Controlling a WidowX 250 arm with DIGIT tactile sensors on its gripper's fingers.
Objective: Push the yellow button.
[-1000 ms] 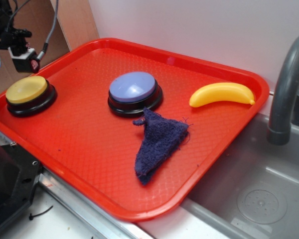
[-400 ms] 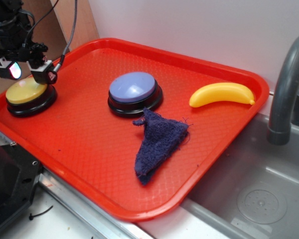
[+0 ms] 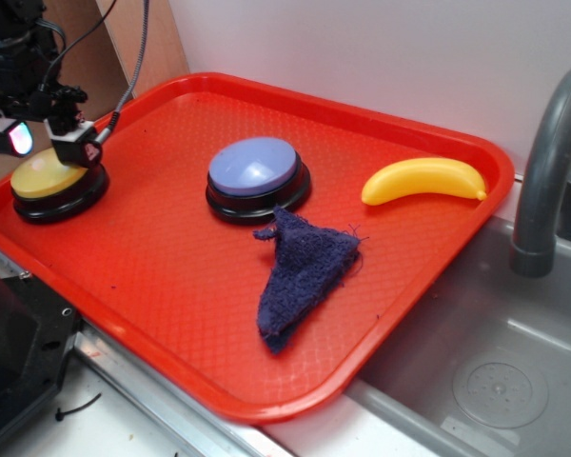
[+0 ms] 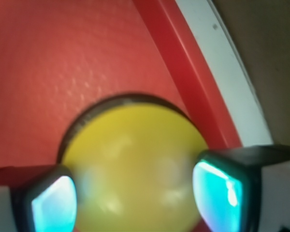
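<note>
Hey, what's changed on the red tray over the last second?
The end effector moved down slightly above the yellow button, fingers spread apart; nothing grasped. The lavender-blue button, banana and blue cloth haven't moved.

A tray (image 3: 171, 286) carries everything. One button (image 3: 46, 178) (image 4: 135, 164) sits near the tray's left edge, with the gripper (image 3: 40, 141) (image 4: 135, 193) directly above it. A second button (image 3: 257, 176) sits near the tray's middle, a cloth (image 3: 300, 271) just in front of it, touching. A banana (image 3: 423, 179) lies near the right edge. A sink (image 3: 495, 362) lies right of the tray, a faucet (image 3: 547, 171) behind it.
</note>
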